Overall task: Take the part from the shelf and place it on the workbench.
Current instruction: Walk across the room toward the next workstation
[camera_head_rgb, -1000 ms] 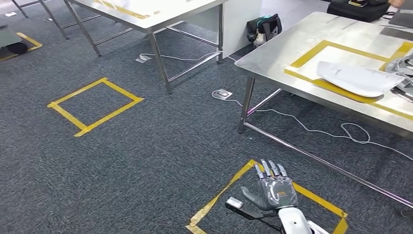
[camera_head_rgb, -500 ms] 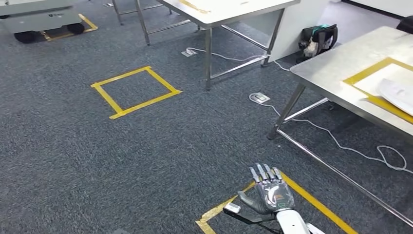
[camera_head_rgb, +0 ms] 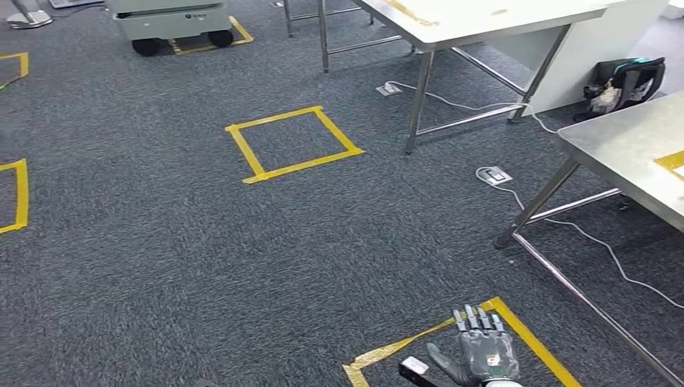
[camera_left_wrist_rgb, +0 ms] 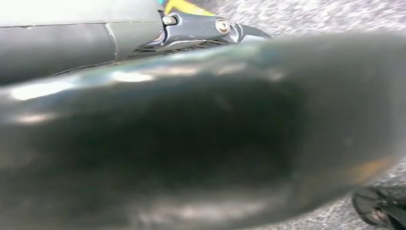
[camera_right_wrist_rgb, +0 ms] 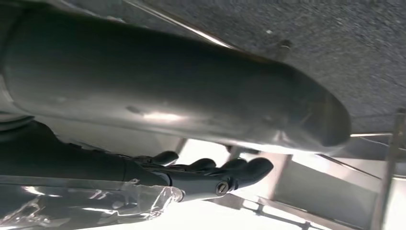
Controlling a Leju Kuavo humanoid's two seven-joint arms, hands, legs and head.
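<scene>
Here the right hand (camera_head_rgb: 482,355), fingers spread and empty, hangs over carpet (camera_head_rgb: 161,266) beside the workbench (camera_head_rgb: 621,149) edge.

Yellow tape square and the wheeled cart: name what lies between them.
Bare grey carpet, in the head view, between the yellow tape square and the wheeled cart.

Right hand (camera_head_rgb: 482,355) fingers apart, yellow tape square (camera_head_rgb: 294,143)
</scene>
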